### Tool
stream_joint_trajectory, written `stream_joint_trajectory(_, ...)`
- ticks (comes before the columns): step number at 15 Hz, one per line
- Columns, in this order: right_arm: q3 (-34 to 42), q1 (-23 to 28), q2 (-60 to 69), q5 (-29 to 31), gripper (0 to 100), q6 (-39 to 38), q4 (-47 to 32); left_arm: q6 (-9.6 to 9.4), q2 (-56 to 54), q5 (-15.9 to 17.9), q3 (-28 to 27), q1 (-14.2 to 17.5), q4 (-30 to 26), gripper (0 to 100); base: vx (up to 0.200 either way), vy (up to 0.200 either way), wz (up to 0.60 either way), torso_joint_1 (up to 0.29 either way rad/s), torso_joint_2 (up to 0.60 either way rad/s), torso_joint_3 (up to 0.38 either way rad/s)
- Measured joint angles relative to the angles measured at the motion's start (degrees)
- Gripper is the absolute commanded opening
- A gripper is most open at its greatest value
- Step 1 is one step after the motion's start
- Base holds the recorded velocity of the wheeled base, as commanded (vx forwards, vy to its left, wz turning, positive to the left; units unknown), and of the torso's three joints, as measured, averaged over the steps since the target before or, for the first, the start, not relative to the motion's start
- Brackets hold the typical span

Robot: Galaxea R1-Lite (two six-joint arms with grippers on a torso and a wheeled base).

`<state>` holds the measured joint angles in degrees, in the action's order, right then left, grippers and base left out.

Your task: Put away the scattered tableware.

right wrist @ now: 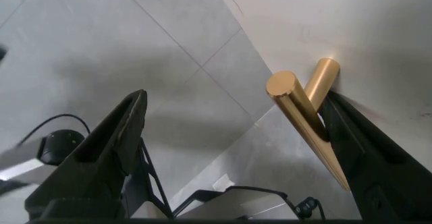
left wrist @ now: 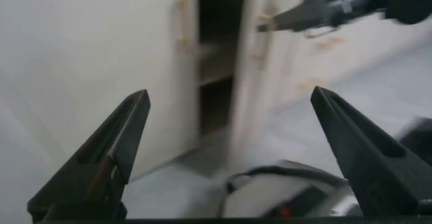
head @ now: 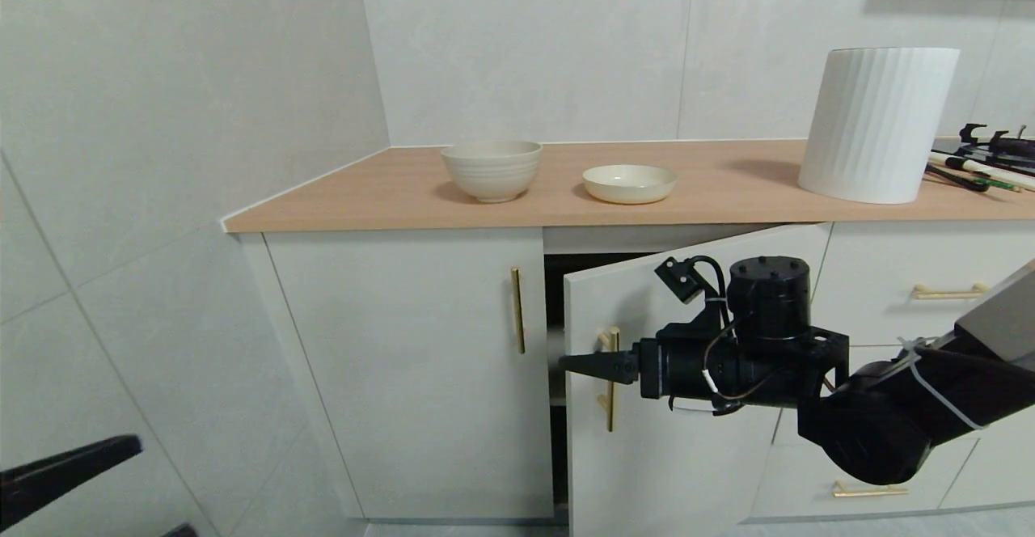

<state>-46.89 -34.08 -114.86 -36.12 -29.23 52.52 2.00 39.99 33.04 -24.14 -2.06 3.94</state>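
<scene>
A beige ribbed bowl and a shallow cream dish stand on the wooden countertop. Below them the cabinet door hangs partly open, showing a dark interior with a shelf. My right gripper is at the door's gold handle. It is open, and the handle rests against the inner side of one finger. My left gripper is low at the left, open and holding nothing, facing the cabinet from a distance.
A tall white ribbed container stands on the counter at the right, with several utensils beyond it. The neighbouring cabinet door is closed. Drawers with gold handles sit to the right. A tiled wall closes the left side.
</scene>
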Motion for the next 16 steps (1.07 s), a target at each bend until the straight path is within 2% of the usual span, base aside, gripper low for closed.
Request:
stream_joint_trajectory(3, 0.5, -0.1, 0.2, 0.0, 100, 0.0, 0.5, 0.07, 20.8, 4.6, -2.9, -4.4, 10.4, 100, 0.0, 0.0, 0.0, 0.0, 0.0, 0.0)
stream_joint_trajectory(5, 0.9, -0.3, 0.3, 0.0, 100, 0.0, 1.2, 1.34, 34.4, 6.1, -3.9, -8.0, 20.9, 100, 0.0, 0.0, 0.0, 0.0, 0.0, 0.0)
stream_joint_trajectory(6, 1.0, -0.4, 0.4, 0.0, 100, 0.0, 1.2, 3.5, 41.4, 6.6, -4.3, -9.9, 28.6, 100, 0.0, 0.0, 0.0, 0.0, 0.0, 0.0)
stream_joint_trajectory(8, 1.1, -0.5, 0.6, 0.1, 100, 0.0, 1.2, 9.24, 52.7, 6.9, -4.5, -13.3, 45.0, 100, 0.0, 0.0, 0.0, 0.0, 0.0, 0.0)
stream_joint_trajectory(9, 1.1, -0.5, 0.7, 0.1, 100, 0.0, 1.2, 12.09, 57.8, 6.2, -4.2, -14.9, 53.0, 100, 0.0, 0.0, 0.0, 0.0, 0.0, 0.0)
stream_joint_trajectory(10, 1.1, -0.5, 0.8, 0.1, 100, 0.0, 1.1, 13.96, 62.0, 4.8, -3.9, -16.3, 59.3, 100, 0.0, 0.0, 0.0, 0.0, 0.0, 0.0)
stream_joint_trajectory(11, 1.1, -0.5, 0.8, 0.0, 100, 0.0, 1.1, 15.02, 65.6, 2.7, -3.5, -17.6, 64.0, 0, 0.0, 0.0, 0.0, 0.0, 0.0, 0.0)
stream_joint_trajectory(13, 1.1, -0.5, 0.9, 0.0, 100, 0.0, 1.2, 16.97, 71.0, -0.5, -2.9, -19.7, 68.8, 0, 0.0, 0.0, 0.0, 0.0, 0.0, 0.0)
stream_joint_trajectory(15, 1.2, -0.5, 0.8, 0.0, 100, 0.0, 1.3, 20.66, 74.6, -1.2, -2.6, -20.6, 72.5, 0, 0.0, 0.0, 0.0, 0.0, 0.0, 0.0)
stream_joint_trajectory(16, 1.3, -0.5, 0.8, 0.0, 100, 0.0, 1.3, 21.89, 76.3, -1.5, -2.7, -20.7, 75.0, 0, 0.0, 0.0, 0.0, 0.0, 0.0, 0.0)
